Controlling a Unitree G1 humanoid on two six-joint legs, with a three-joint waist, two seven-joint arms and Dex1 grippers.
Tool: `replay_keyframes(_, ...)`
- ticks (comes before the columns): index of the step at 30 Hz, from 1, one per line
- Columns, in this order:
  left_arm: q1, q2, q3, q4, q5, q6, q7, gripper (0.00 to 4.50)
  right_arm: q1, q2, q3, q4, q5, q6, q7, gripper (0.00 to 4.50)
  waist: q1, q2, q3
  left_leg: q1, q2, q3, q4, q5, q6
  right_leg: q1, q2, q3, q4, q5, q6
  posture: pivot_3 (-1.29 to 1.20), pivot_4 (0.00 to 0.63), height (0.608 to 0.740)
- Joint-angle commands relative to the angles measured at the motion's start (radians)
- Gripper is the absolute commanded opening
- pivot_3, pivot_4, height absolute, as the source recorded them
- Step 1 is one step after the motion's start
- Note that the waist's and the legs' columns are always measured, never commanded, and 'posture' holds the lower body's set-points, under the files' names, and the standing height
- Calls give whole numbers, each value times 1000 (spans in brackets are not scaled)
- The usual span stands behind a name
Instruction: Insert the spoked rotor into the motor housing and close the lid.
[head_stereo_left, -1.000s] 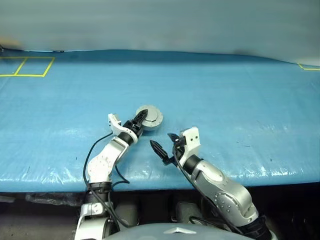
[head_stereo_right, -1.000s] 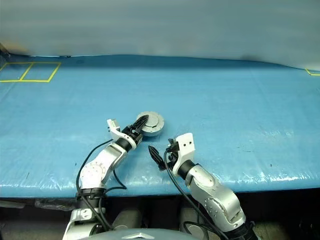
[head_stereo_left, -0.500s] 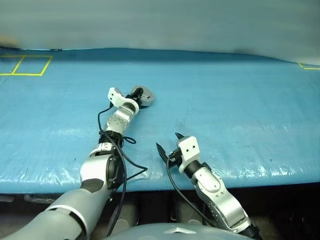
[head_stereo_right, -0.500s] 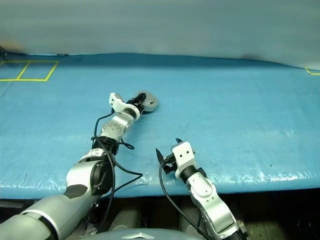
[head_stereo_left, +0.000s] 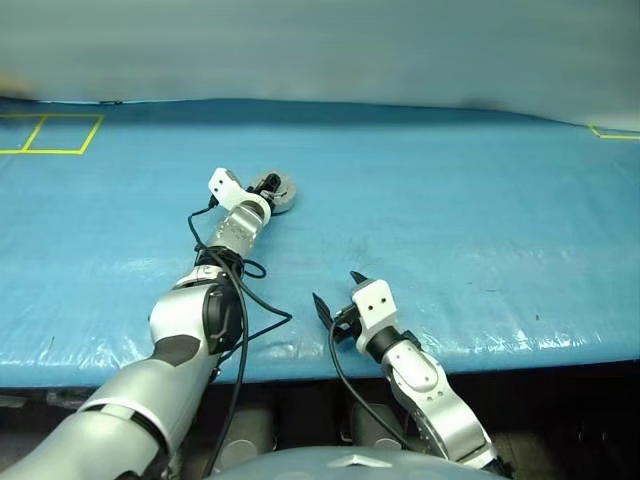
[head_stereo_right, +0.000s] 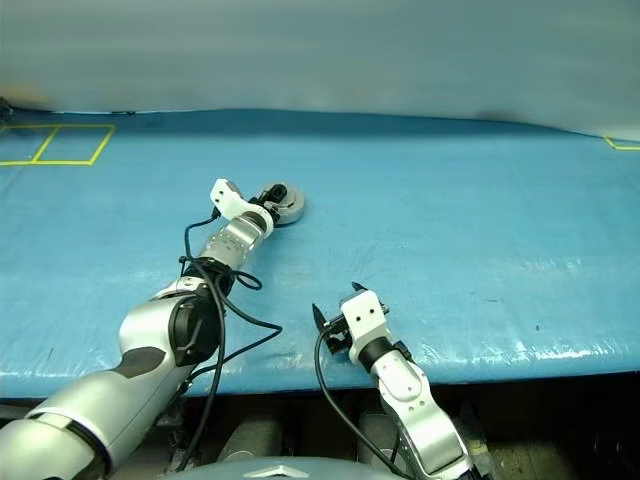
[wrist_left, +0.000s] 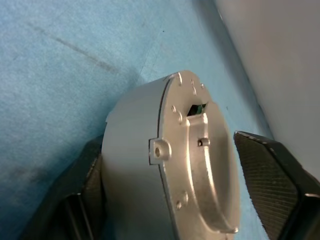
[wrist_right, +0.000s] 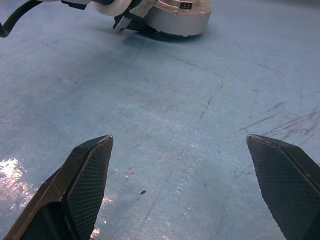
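The motor housing (head_stereo_left: 279, 190) is a short silver cylinder on the blue table, left of centre and well away from the front edge. The lid (wrist_left: 200, 150) is on it: a plain grey face with a raised round centre. My left gripper (head_stereo_left: 267, 189) reaches forward and straddles the housing, open. One finger (wrist_left: 87, 170) lies against the housing's side and the other finger (wrist_left: 270, 180) stands off it with a gap. My right gripper (head_stereo_left: 337, 290) hangs open near the front edge, with bare table between its fingers. The spoked rotor is hidden.
The blue table cover (head_stereo_left: 450, 220) stretches wide to the right and back. Yellow tape squares (head_stereo_left: 50, 133) mark the far left corner and a yellow mark (head_stereo_left: 610, 130) the far right. The table's front edge (head_stereo_left: 520, 350) runs just behind my right gripper.
My left arm has stretched forward and the housing now sits farther from the front edge. The left fingers have spread apart. My right gripper has dropped slightly toward the front edge.
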Motion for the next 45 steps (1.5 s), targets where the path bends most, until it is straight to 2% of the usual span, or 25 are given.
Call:
replay_keyframes(1,74,28,-22,-13,58,95,27,4482,-5,14,-12,-20,-7,7,12,4500,-7,0,0,4,0,1,-1,0,0,3,0,1,0,0,0,0,150,740)
replay_keyframes(5,213,65,-88,-186,86,318,-63,4482,0,16,-14,-28,-6,38,31,4500,-18,1,-8,7,2,3,-1,0,0,4,1,2,1,0,0,0,150,740)
replay_keyframes(10,485,127,-196,-601,73,627,-122,4482,13,20,-28,-40,15,68,59,4500,-27,6,-14,17,4,4,-4,-1,0,12,-3,5,1,0,-2,0,150,740)
replay_keyframes(12,573,145,-220,-753,58,687,-148,4482,15,20,-33,-40,16,78,66,4500,-27,8,-18,25,4,4,-5,-4,2,16,-5,6,1,-2,-5,0,150,740)
replay_keyframes(14,670,171,-269,-918,54,711,-195,4482,22,27,-47,-41,29,89,69,4500,-24,10,-21,27,5,3,-5,-5,2,16,-5,5,1,-3,-5,0,150,740)
replay_keyframes(17,837,236,-420,-1163,152,590,-279,4482,36,57,-86,-37,58,74,60,4500,-18,11,-22,27,5,3,-6,-5,1,16,-6,6,1,-5,-9,0,150,740)
replay_keyframes(20,971,208,-501,-1292,296,286,-276,4482,48,115,-141,-26,82,-1,26,4500,-4,11,-22,25,5,3,-8,-5,1,13,-8,7,1,-7,-14,0,150,740)
replay_keyframes(23,1023,180,-527,-1314,373,137,-265,4482,57,136,-159,-20,80,-35,23,4500,14,10,-21,20,4,4,-9,-6,1,8,-11,7,0,-7,-14,0,150,740)
replay_keyframes(26,1078,128,-535,-1346,437,16,-208,4482,60,126,-157,10,31,-115,13,4500,18,10,-21,8,3,4,-9,-4,3,-3,-13,5,0,-6,-15,0,150,740)
replay_keyframes(30,1146,127,-568,-1345,536,-179,-213,4482,69,88,-137,24,19,-145,59,4500,18,10,-21,2,3,4,-9,-5,5,-6,-13,4,-1,-6,-14,0,150,740)
replay_keyframes(37,1199,141,-575,-1343,599,-245,-217,4482,77,70,-147,50,21,-169,83,4500,18,9,-19,2,3,4,-10,-5,6,-5,-13,1,-1,-7,-16,0,150,740)
replay_keyframes(45,1215,164,-576,-1352,611,-225,-240,4482,63,70,-146,77,9,-176,95,4500,18,9,-18,2,3,4,-10,-5,6,-4,-11,0,-1,-7,-14,0,150,740)
